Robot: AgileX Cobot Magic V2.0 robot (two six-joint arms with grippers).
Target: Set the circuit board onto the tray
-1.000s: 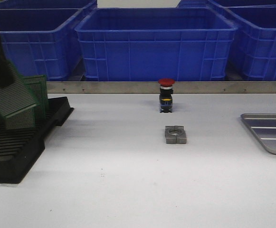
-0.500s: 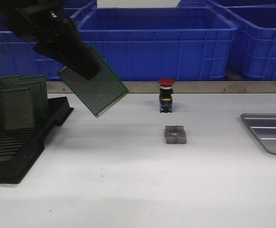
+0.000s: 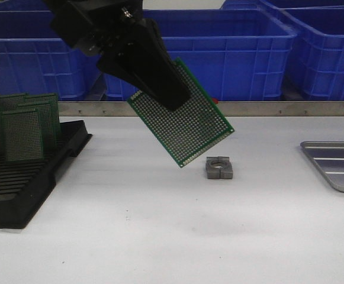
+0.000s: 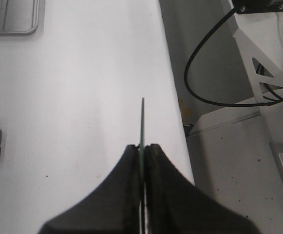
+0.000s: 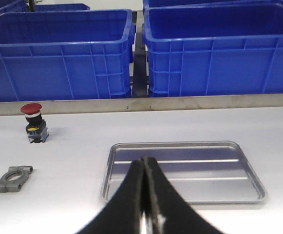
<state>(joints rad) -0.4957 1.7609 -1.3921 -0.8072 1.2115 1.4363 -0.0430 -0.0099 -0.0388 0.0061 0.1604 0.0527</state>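
Green circuit board (image 3: 183, 123) clamped edge-on in left hand (image 4: 142, 149), airborne.

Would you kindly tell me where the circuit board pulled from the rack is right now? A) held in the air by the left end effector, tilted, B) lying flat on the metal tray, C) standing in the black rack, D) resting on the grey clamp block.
A: the left end effector grips the circuit board tilted above the table, with the tray bare at the far right.
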